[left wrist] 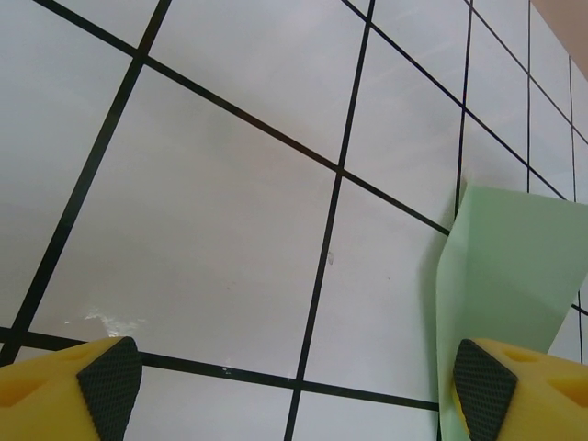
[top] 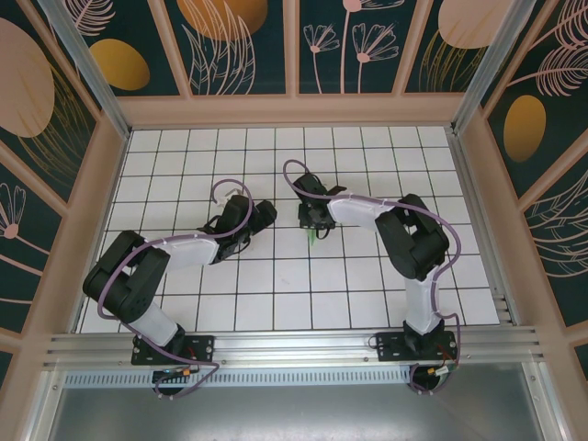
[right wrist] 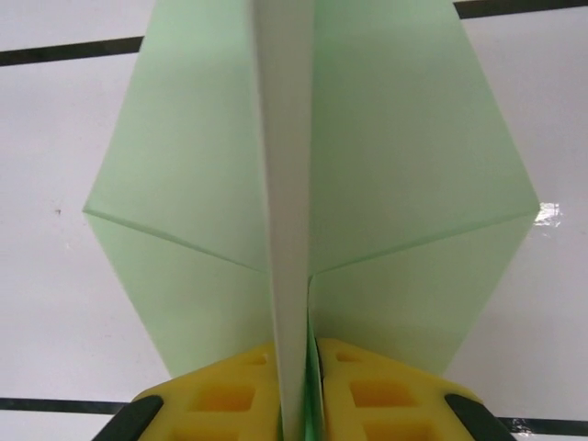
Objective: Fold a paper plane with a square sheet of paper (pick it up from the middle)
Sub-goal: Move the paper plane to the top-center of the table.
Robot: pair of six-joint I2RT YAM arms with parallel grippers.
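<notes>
Look first at the right gripper (right wrist: 296, 356): closed tight on the raised middle fold of the paper plane (right wrist: 404, 165), one pale green wing spreading to each side above the white gridded table (right wrist: 55, 303). Look then at the left gripper (left wrist: 296, 377): opened wide and clamping nothing, an edge of the same green paper just beside its right finger (left wrist: 487, 381), perhaps touching, hard to tell. Judged from this, probably a handing over or a last pressing of the spine. To do it well: hold the pinch on the fold firm and centred, for even wings; bring the open left fingers squarely around the paper edge, not at a slant; close them only with paper fully between the pads; avoid any sideways pull, for fear of bending or creasing such thin paper. As for direction: long axis along the middle fold, running straight away from the right fingers in the right wrist view, far end cut off by the picture edge, so not possible to say surely which end is the nose. In the top view, a small green tip just on the near side of the right gripper, near the middle of the table.
</notes>
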